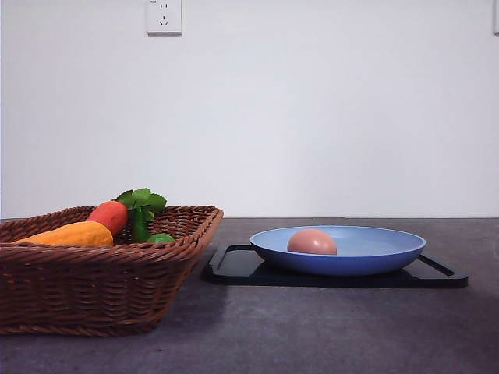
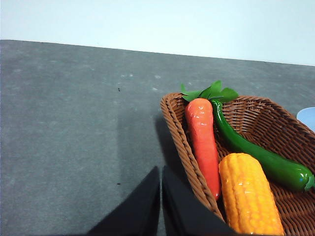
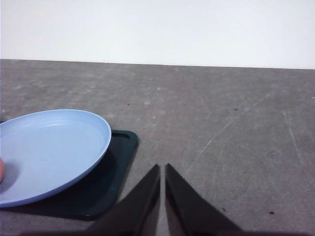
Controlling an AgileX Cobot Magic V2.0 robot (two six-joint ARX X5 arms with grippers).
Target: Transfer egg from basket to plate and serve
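**Egg on the plate, both claws empty: serving is what remains**

My left gripper (image 2: 161, 206) has its fingers pressed together with nothing between them; it hangs over bare table just beside the basket (image 2: 173, 123), outside the braided rim. My right gripper (image 3: 162, 201) is likewise pressed together and empty, over the grey tabletop (image 3: 221, 123) near a corner of the black tray (image 3: 120, 162).

Working outward from the right claw, the light blue plate (image 3: 54, 147) sits on that tray, and a sliver of the egg (image 3: 2, 172) peeks in at the picture's edge. The front camera settles it: the egg (image 1: 312, 242) lies inside the plate (image 1: 366, 257), resting in its hollow, well apart from the basket (image 1: 93, 288).

I judge the transfer done, so the step in hand is serving. That calls for spreading a claw and taking hold of the tray or plate rim, then moving it level so the egg doesn't roll.

The left wrist camera shows what the front view half hides: a carrot (image 2: 203, 137), a corn cob (image 2: 248, 194) and a long green pepper (image 2: 256, 152) lying side by side in the basket. From the front I get the egg's seating and the tray (image 1: 234, 269) under the plate.
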